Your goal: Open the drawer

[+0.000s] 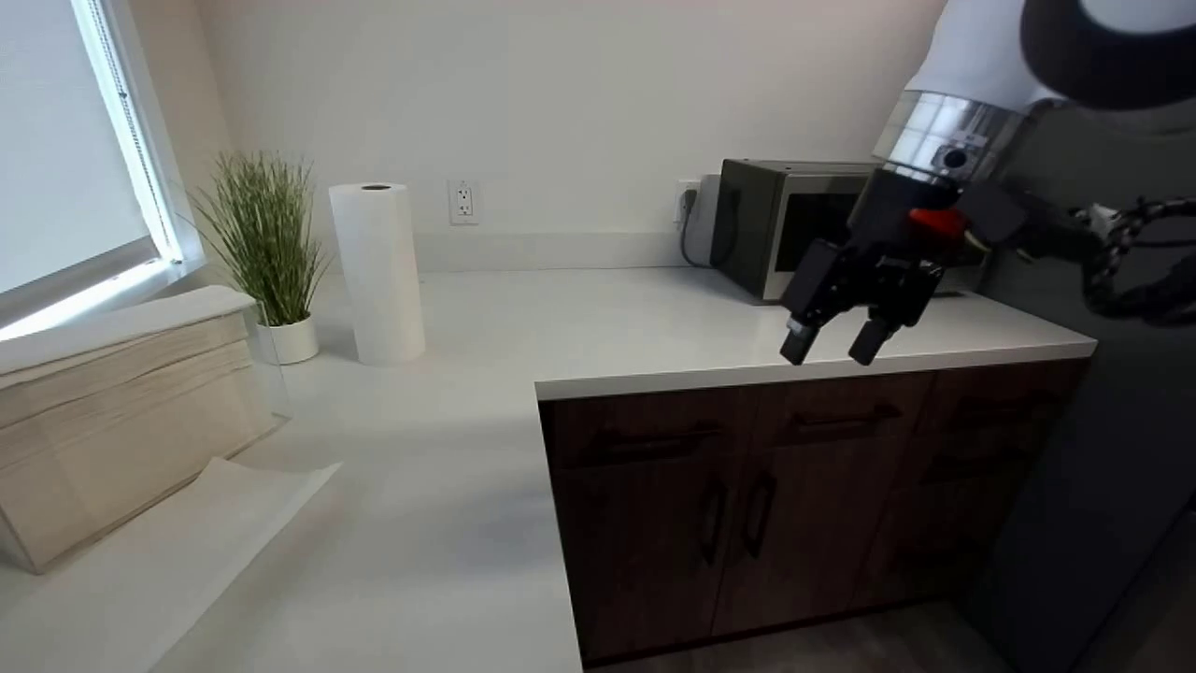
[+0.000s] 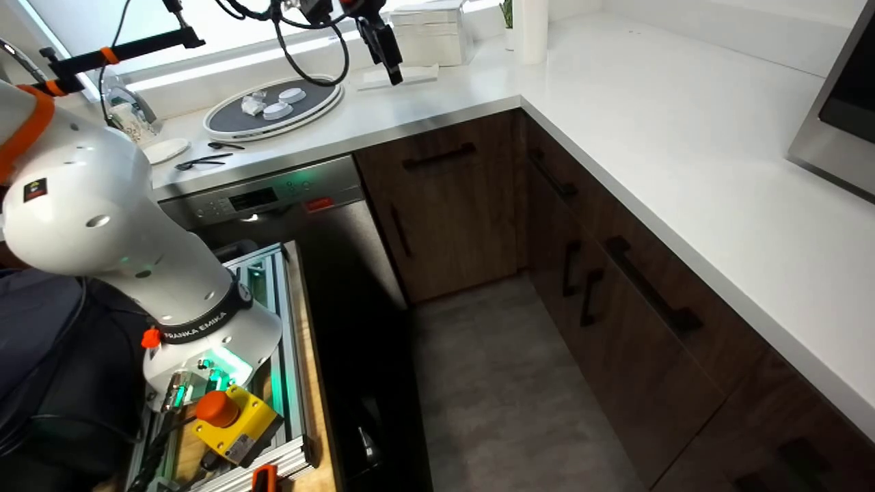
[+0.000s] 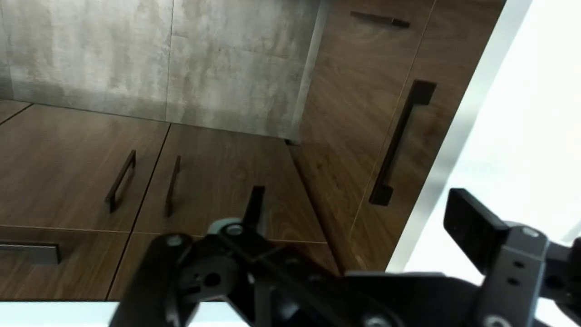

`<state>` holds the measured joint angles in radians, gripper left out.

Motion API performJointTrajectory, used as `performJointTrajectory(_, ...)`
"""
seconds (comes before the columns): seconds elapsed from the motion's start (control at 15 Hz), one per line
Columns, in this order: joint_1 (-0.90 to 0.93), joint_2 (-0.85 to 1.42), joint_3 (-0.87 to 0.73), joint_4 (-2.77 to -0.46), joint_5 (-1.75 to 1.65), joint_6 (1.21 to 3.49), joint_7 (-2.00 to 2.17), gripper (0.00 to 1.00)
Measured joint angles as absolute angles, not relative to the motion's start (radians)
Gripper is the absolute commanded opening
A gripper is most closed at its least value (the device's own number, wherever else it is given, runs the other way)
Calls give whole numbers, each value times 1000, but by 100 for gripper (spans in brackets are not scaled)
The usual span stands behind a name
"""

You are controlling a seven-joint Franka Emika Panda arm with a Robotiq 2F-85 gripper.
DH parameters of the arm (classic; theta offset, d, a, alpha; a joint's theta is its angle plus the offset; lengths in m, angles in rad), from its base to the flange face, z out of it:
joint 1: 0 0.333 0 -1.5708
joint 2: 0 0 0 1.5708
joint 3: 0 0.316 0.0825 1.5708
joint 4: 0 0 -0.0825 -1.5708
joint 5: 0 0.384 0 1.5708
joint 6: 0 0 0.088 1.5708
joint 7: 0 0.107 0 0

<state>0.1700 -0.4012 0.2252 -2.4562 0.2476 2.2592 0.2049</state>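
Note:
Several shallow dark brown drawer fronts lie under the white counter, all shut; no white inner box shows, and I cannot tell which is the task's drawer. In an exterior view there are a left front [image 1: 654, 408], a middle front [image 1: 832, 394] and a right front [image 1: 1009, 381]. Another exterior view shows a front [image 2: 697, 304] with a long black handle [image 2: 649, 283]. In the wrist view a front [image 3: 426, 131] and its black handle [image 3: 399, 141] appear between my fingers, farther off. My gripper [image 1: 833, 346], also in the wrist view [image 3: 358, 193], is open, empty and touches no handle.
The white counter [image 1: 505, 327] projects over the fronts. A microwave [image 1: 747, 224], paper towel roll [image 1: 377, 280], plant [image 1: 266, 234] and paper stack [image 1: 131, 411] stand on it. A dishwasher [image 2: 301, 232] is beside the robot base [image 2: 219, 335]. Vertical-handled doors [image 1: 645, 551] lie under the drawers.

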Motion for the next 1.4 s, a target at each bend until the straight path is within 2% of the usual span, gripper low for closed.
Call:
performJointTrajectory(0.33,158,-201,253,-2444,211,2552,288,100)
performJointTrajectory(0.6,170,-41,255,-2405,212,2701,296,100)
performJointTrajectory(1.13,197,245,287,-2208,309,2725,218,100)
performJointTrajectory(1.4,196,293,305,-2158,334,2723,195,100)
